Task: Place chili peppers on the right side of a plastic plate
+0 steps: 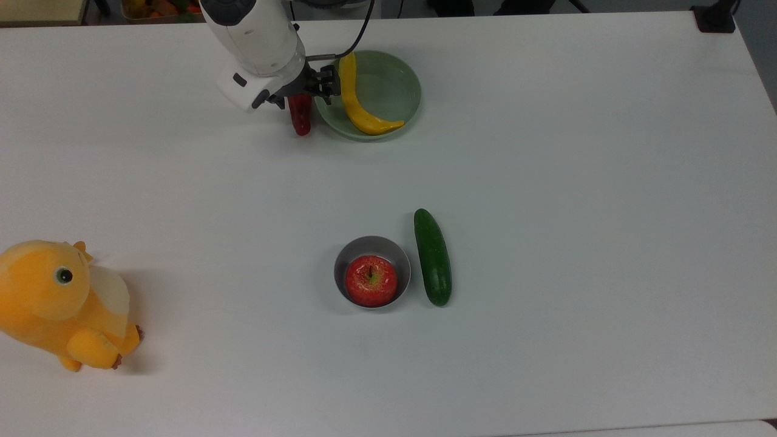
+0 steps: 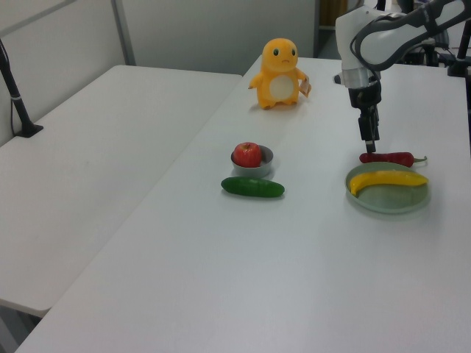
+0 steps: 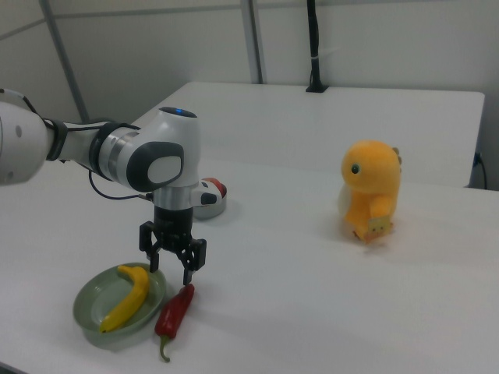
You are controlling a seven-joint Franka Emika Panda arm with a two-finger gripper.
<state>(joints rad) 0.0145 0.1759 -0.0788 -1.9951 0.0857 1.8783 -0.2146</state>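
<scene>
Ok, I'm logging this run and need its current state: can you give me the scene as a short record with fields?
gripper: open, above the chili's tip
chili: lying flat on the table, touching or nearly touching the plate's rim, released
plate: pale green, holds a banana
banana: inside the plate, along the side nearest the chili
bowl: grey metal, holds an apple
cucumber: on the table beside the bowl
plush toy: yellow, standing apart from the rest

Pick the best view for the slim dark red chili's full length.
Right view: the slim dark red chili lies whole beside the pale green plate, stem visible, open claw above. Left view shows it whole but smaller. In the top view the arm hides its stem end.
</scene>
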